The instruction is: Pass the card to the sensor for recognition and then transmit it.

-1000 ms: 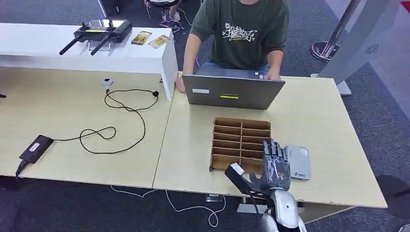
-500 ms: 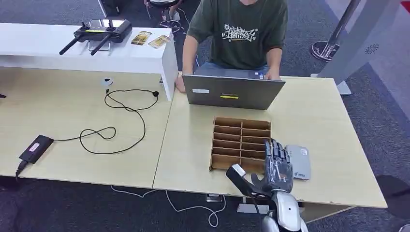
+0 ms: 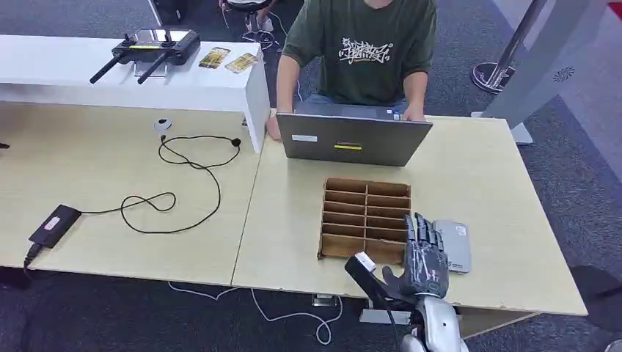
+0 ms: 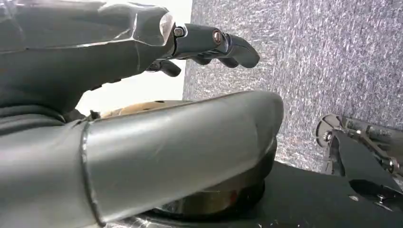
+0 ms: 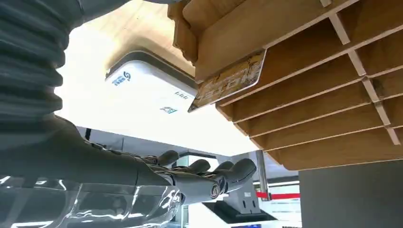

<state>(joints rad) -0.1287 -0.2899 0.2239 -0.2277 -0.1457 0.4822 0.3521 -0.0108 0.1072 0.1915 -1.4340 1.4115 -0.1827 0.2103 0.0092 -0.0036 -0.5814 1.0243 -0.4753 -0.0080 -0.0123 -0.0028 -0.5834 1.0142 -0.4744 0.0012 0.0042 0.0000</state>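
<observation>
right hand over the near right corner of the wooden slot box, fingers apart, nothing held.

head view, lower centre-right of frame: the hand sits just left of the grey sensor, fingers stretched out and spread. right wrist view: the card sticks out of an end slot of the box, upper centre of frame, with the sensor just beside it and the fingers apart from it. left hand in the left wrist view: fingers stretched out, nothing in them, carpet behind. a person sits at a laptop at the table's far edge, top centre.
</observation>
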